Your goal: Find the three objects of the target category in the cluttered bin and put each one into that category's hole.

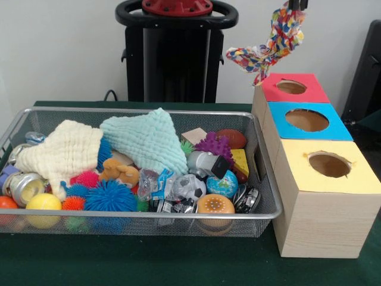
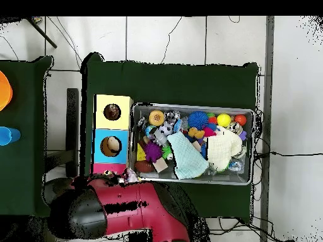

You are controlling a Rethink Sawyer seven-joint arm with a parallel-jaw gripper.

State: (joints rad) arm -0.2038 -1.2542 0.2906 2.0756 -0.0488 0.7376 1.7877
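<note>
A multicoloured rope toy (image 1: 272, 43) hangs in the air above the red-topped box's hole (image 1: 291, 87). My gripper (image 1: 296, 3) shows only at the top edge and is shut on the rope's upper end. The three wooden boxes stand in a row beside the bin, with the blue hole (image 1: 306, 120) in the middle and the yellow hole (image 1: 328, 164) nearest the camera. In the overhead view my arm (image 2: 120, 208) covers most of the red box (image 2: 104, 169), and the gripper itself is hidden there.
The wire bin (image 1: 265, 210) holds a cream cloth (image 1: 65, 149), a mint cloth (image 1: 149, 140), spiky balls (image 1: 110, 196), a purple spiky toy (image 1: 214, 145), a plush animal (image 1: 119, 173), cans (image 1: 24, 186) and several balls. Orange and blue objects sit on a second table (image 2: 19, 189).
</note>
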